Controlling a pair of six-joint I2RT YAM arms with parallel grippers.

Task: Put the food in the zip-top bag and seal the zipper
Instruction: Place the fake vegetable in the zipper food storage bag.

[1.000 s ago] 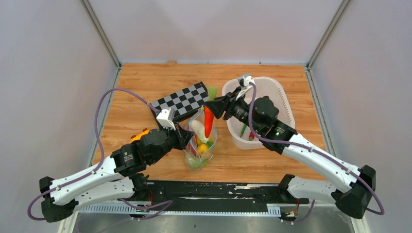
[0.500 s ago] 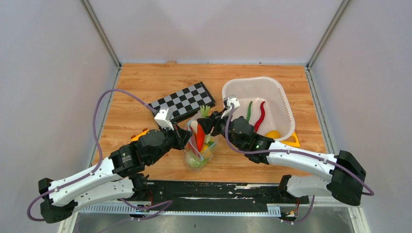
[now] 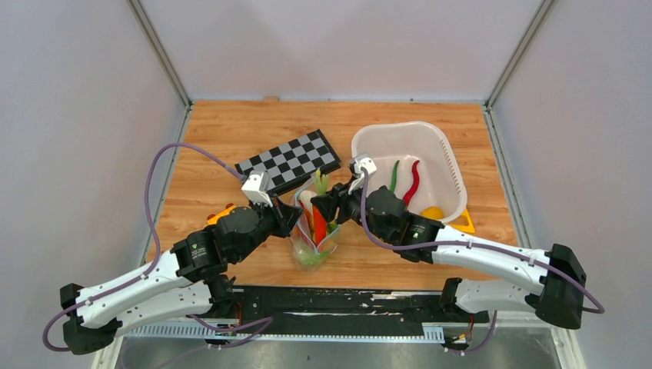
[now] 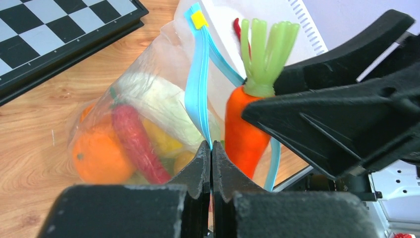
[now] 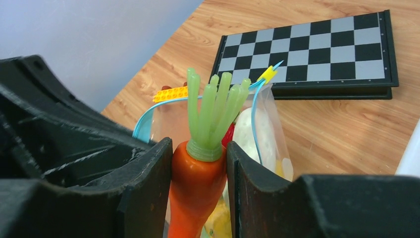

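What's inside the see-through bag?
In the zip-top bag you can see an orange, a red pepper, a pale vegetable and a yellow piece. A carrot, held by the right gripper, pokes into its mouth. The left gripper hides the bottom.

Right end effector (image 3: pixel 323 209) swings clear of white basket (image 3: pixel 450 165) | toy carrot (image 3: pixel 317 223) sinks lower into zip-top bag (image 3: pixel 311 252) mouth

Mouth of zip-top bag (image 3: pixel 311 254) plugged by carrot (image 3: pixel 318 223); chessboard (image 3: pixel 292 159) behind, basket (image 3: pixel 400 124) right.
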